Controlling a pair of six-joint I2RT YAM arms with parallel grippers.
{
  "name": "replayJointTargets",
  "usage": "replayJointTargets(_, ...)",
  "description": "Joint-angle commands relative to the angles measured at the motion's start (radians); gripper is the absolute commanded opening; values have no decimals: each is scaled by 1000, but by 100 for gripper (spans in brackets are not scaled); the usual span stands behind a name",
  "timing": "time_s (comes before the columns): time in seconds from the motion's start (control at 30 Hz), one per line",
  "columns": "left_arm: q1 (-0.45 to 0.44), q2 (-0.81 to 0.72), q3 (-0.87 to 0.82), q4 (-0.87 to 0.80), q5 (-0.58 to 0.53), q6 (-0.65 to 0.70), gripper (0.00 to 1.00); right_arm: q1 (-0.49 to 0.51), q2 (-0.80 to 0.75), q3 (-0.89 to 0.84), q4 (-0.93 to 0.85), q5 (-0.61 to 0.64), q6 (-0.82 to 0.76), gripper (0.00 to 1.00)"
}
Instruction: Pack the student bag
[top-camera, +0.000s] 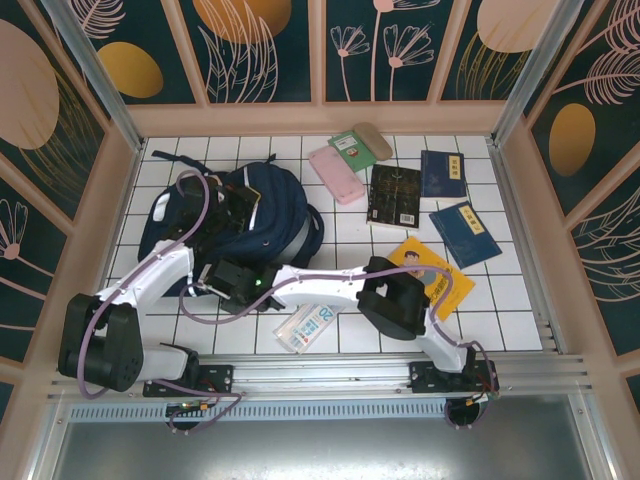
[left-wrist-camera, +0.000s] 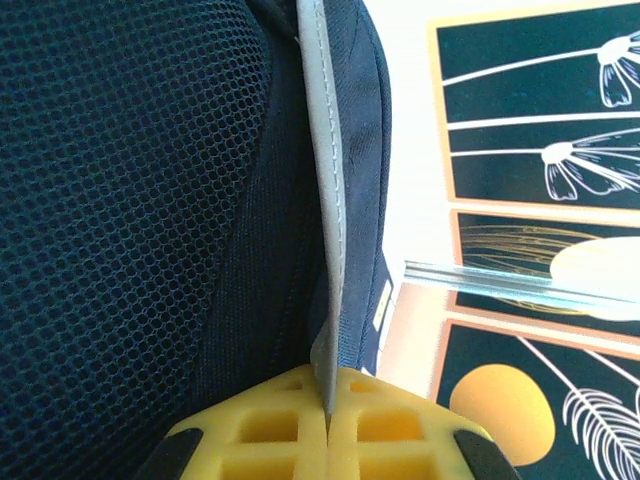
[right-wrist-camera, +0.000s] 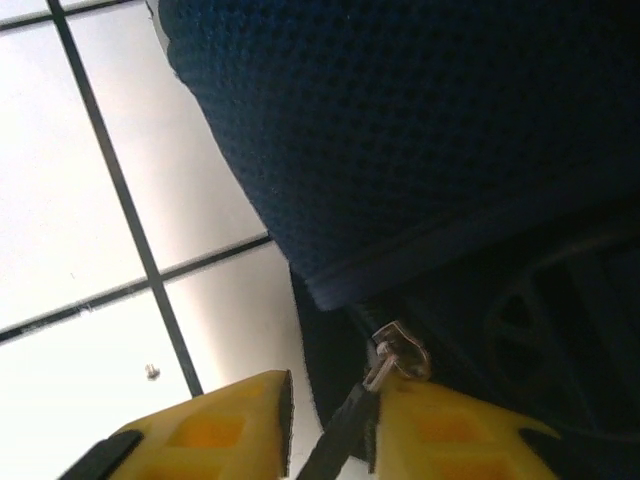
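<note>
Left hand (left-wrist-camera: 327, 425): clamped on stripe of dark navy fabric backpack (left-wrist-camera: 120, 200).
Right hand (right-wrist-camera: 328, 425): parted, tips cut off; metal zipper pull (right-wrist-camera: 400, 352) just above the jaws.

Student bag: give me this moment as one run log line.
student bag: lying on table | left gripper: shut on its grey stripe | right gripper: open, zipper pull between jaws
</note>
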Motion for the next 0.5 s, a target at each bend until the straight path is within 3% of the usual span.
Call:
replayJointTargets(0.0,11,-28,58,83,52,48,0,-12,-169,-149,125,14,-4,36)
replayJointTargets(0.07,22,-26,62,56,77,91,0,-12,-274,-279,210,-19,-16,44)
replayJointTargets(0.27,40,16,189,-108,179,326,0,-37,-604,-629,478,-128,19,44)
replayJointTargets(0.47,43,53,334,-293,241,539,0,-114,-832,-809,600,18,80,43)
